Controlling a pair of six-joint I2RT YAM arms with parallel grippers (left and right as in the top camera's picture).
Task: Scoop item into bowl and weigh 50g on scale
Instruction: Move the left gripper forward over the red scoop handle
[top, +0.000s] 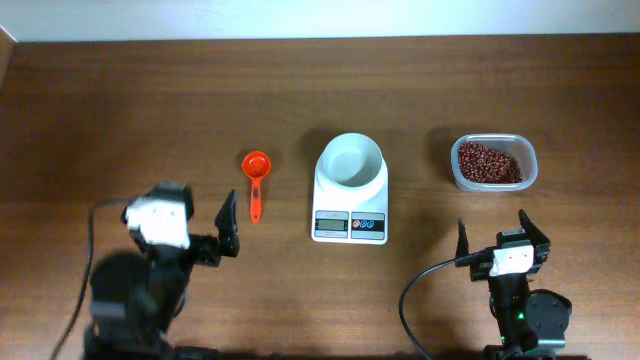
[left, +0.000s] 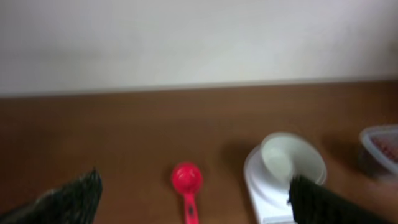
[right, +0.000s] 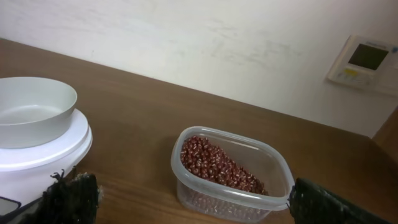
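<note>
The white bowl (top: 350, 160) sits empty on the white scale (top: 350, 210), mid-table; both also show in the left wrist view (left: 292, 158) and the right wrist view (right: 31, 112). The reddish-brown beans (top: 488, 162) lie in a clear plastic tub (top: 494, 184) to the right, close before my right gripper (right: 193, 196). A red scoop (top: 256, 182) lies left of the scale, bowl end far, and shows between my left fingers (left: 186, 180). My left gripper (top: 228, 225) is open and empty, near the scoop's handle. My right gripper (top: 498, 238) is open and empty, in front of the tub.
The brown wooden table (top: 150, 100) ends at a white wall (left: 186, 37) at the back. A black cable (top: 410, 300) loops beside the right arm. A white wall panel (right: 364, 62) hangs behind the tub.
</note>
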